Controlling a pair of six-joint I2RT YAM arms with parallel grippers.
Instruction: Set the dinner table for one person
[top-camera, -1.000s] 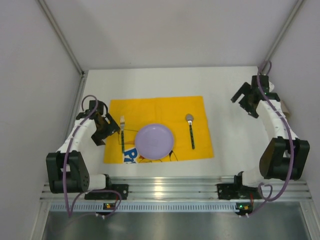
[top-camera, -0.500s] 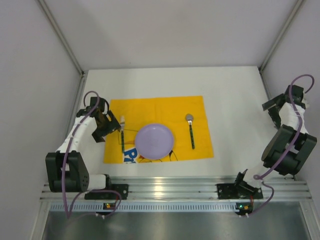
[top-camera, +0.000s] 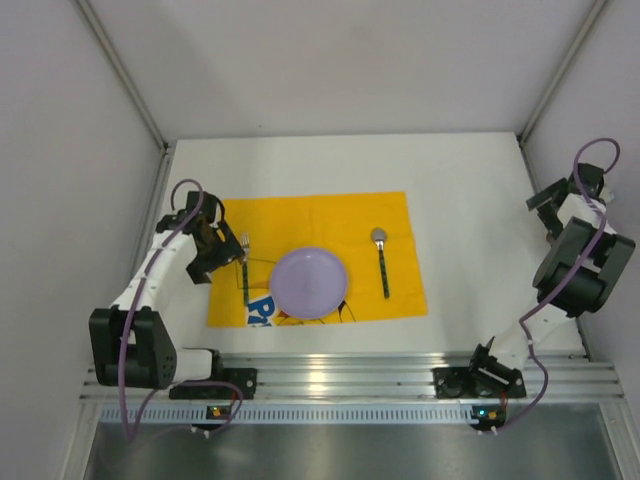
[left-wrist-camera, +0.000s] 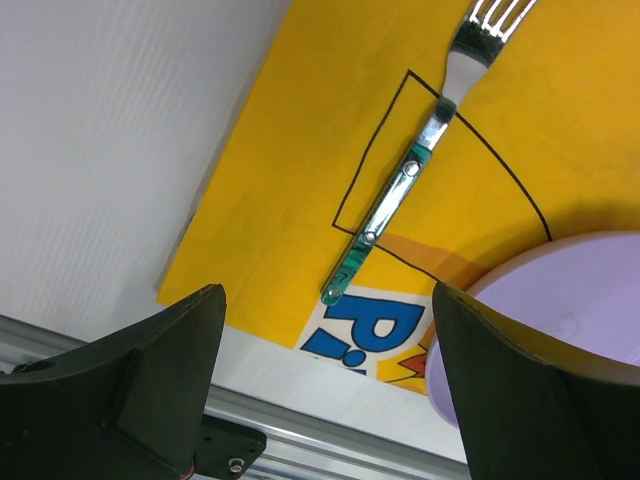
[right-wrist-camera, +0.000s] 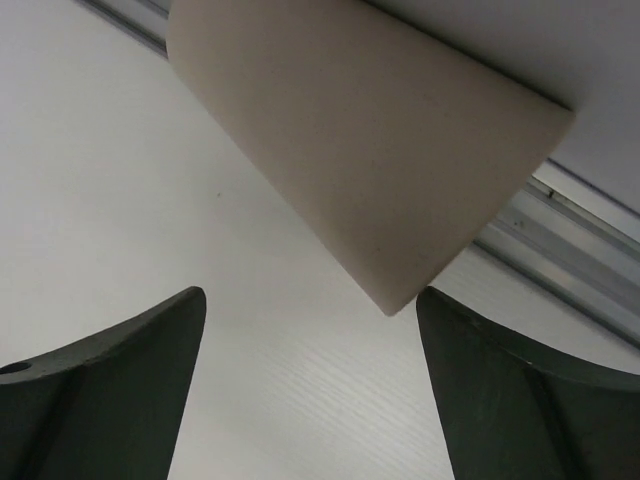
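Observation:
The white dinner table (top-camera: 470, 190) carries a yellow placemat (top-camera: 320, 215). On the mat lie a purple plate (top-camera: 310, 283), a green-handled fork (top-camera: 243, 265) to its left and a green-handled spoon (top-camera: 383, 262) to its right. My left gripper (top-camera: 207, 255) is open and empty at the mat's left edge, just left of the fork. In the left wrist view my gripper (left-wrist-camera: 327, 292) frames the fork (left-wrist-camera: 400, 190) and the plate's rim (left-wrist-camera: 570, 300). My right gripper (top-camera: 548, 200) is open and empty at the table's right edge. In the right wrist view it (right-wrist-camera: 310, 295) faces a beige cup (right-wrist-camera: 370, 140).
A ribbed aluminium rail (top-camera: 340, 375) runs along the near edge and shows in the left wrist view (left-wrist-camera: 300, 440). Grey walls enclose the table on the left, back and right. Another rail (right-wrist-camera: 560, 250) lies behind the beige cup.
My right arm has swung from the far right of the table back to its right edge, folding up. My left gripper has risen slightly, beside the fork.

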